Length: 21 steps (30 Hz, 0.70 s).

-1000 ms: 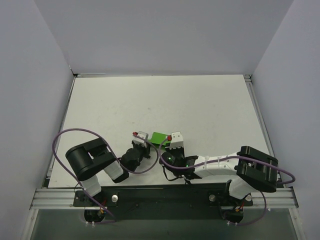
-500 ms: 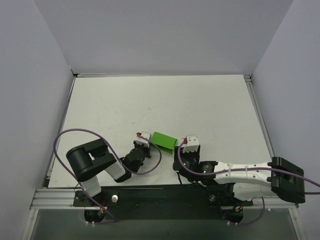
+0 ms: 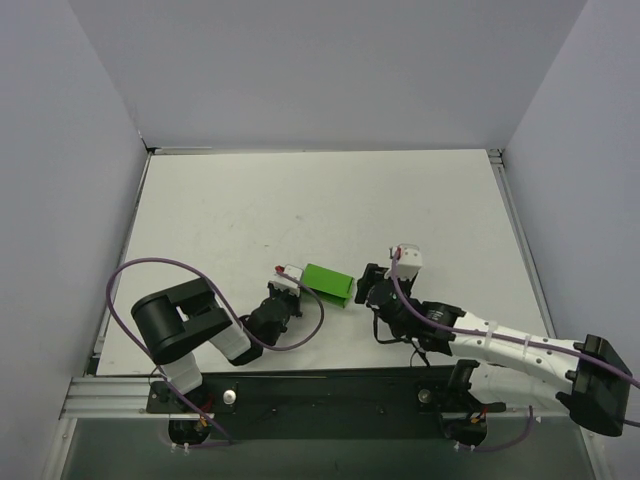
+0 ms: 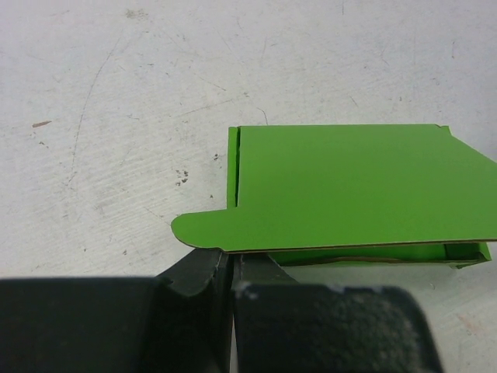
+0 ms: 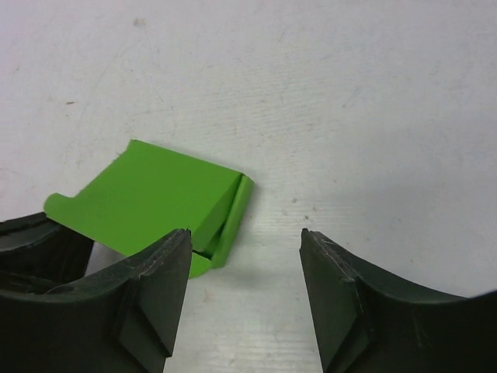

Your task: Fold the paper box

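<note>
Left tool (image 4: 231, 270) closed, apparently pinching paper box (image 4: 349, 186)

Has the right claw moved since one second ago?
Yes. The right claw moved right, off the paper box, toward the right edge of the table, and now stands open.

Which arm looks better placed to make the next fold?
Right. The right gripper stands open by the loose end of the box; the left gripper is shut on its tab, steadying it.
</note>
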Each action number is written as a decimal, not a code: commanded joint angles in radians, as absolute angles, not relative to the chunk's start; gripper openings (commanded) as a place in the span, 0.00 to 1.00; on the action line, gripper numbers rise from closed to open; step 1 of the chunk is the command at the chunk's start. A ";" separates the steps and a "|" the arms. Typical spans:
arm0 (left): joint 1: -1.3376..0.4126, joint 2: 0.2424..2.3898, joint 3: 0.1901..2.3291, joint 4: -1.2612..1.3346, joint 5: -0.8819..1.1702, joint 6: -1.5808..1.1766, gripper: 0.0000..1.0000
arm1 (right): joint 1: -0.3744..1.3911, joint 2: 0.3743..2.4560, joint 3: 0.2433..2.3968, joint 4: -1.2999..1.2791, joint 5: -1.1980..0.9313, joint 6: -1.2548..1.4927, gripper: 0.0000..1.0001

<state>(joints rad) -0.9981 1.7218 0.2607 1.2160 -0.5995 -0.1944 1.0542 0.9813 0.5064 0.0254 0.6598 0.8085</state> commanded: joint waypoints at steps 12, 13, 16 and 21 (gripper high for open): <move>-1.026 1.729 0.262 1.213 -0.588 -0.138 0.00 | 0.980 1.416 0.752 0.247 0.286 0.741 0.52; -1.028 1.726 0.262 1.203 -0.584 -0.137 0.00 | 0.980 1.425 0.749 0.244 0.279 0.750 0.51; -1.028 1.707 0.275 1.157 -0.583 -0.147 0.00 | 0.979 1.456 0.747 0.221 0.265 0.790 0.47; -1.031 1.667 0.310 1.071 -0.575 -0.169 0.00 | 0.968 1.529 0.749 0.190 0.249 0.848 0.42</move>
<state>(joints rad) -1.0203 1.7058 0.2764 1.1667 -0.6006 -0.1516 0.9779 1.4757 0.7246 0.2283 0.2958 0.7799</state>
